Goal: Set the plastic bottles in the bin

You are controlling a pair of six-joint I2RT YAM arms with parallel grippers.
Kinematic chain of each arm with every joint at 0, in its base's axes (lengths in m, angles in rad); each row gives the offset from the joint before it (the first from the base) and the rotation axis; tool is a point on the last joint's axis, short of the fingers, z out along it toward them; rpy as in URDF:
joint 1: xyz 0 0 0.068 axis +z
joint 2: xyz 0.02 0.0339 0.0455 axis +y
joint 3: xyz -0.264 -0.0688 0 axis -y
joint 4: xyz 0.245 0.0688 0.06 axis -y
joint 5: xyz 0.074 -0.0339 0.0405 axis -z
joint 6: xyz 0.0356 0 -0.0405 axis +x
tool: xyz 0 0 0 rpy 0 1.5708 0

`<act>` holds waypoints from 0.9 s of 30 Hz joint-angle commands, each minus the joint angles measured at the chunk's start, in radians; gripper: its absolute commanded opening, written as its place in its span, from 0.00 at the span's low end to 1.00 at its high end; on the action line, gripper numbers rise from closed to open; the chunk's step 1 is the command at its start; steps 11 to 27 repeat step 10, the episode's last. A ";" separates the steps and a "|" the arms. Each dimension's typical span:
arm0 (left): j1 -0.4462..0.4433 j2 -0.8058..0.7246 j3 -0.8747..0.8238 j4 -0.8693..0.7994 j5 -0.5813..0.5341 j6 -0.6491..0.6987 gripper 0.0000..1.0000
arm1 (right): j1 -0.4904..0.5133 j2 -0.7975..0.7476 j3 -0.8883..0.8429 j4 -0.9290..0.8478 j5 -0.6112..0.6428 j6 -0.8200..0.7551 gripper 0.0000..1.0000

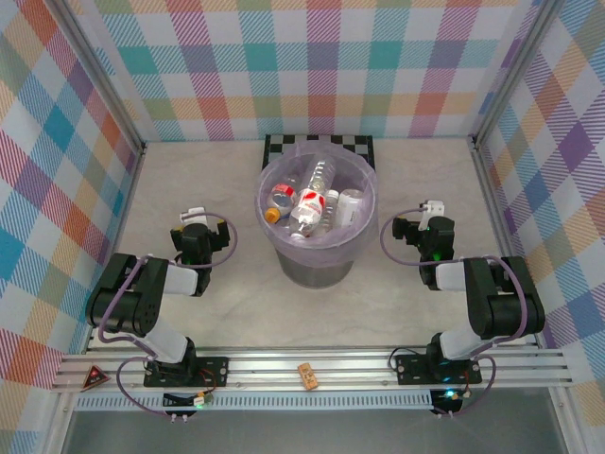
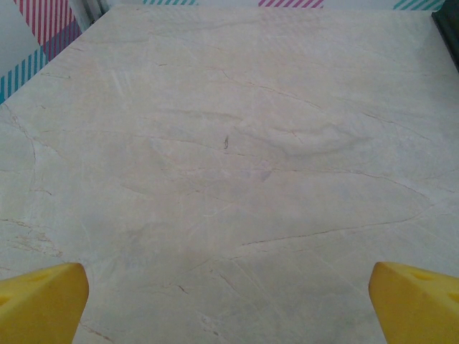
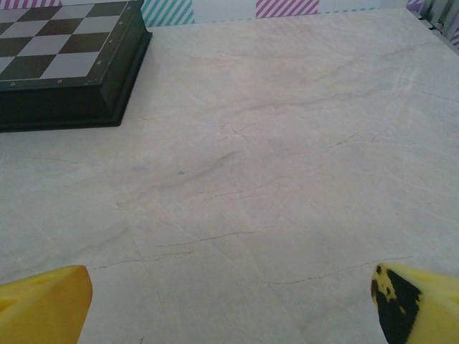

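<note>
The bin point(image 1: 317, 268), a round grey bucket with a lavender bag, stands mid-table. Inside it lie several plastic bottles point(image 1: 309, 204), clear ones with red and white labels and one with an orange cap. My left gripper point(image 1: 198, 221) rests low to the left of the bin, and its wrist view has its yellow fingertips point(image 2: 43, 301) far apart over bare table, so the left gripper point(image 2: 229, 308) is open and holds nothing. My right gripper point(image 1: 427, 218) sits to the right of the bin. The right gripper point(image 3: 231, 304) is open too, nothing between its fingers.
A black-and-white checkerboard point(image 1: 319, 144) lies behind the bin, and its corner point(image 3: 61, 57) reaches into the right wrist view at top left. A small tan block point(image 1: 307, 375) sits on the front rail. Plaid walls close off three sides of the table point(image 1: 189, 312).
</note>
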 commanded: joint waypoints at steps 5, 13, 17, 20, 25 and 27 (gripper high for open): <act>0.004 0.002 0.006 0.045 0.014 -0.007 1.00 | -0.009 0.006 0.012 0.019 -0.018 0.002 0.99; 0.005 0.000 0.004 0.047 0.013 -0.006 1.00 | -0.010 0.002 0.005 0.028 -0.019 0.000 0.99; 0.005 0.000 0.004 0.047 0.013 -0.006 1.00 | -0.010 0.002 0.005 0.028 -0.019 0.000 0.99; 0.005 0.000 0.004 0.047 0.013 -0.006 1.00 | -0.010 0.002 0.005 0.028 -0.019 0.000 0.99; 0.005 0.000 0.004 0.047 0.013 -0.006 1.00 | -0.010 0.002 0.005 0.028 -0.019 0.000 0.99; 0.005 0.000 0.004 0.047 0.013 -0.006 1.00 | -0.010 0.002 0.005 0.028 -0.019 0.000 0.99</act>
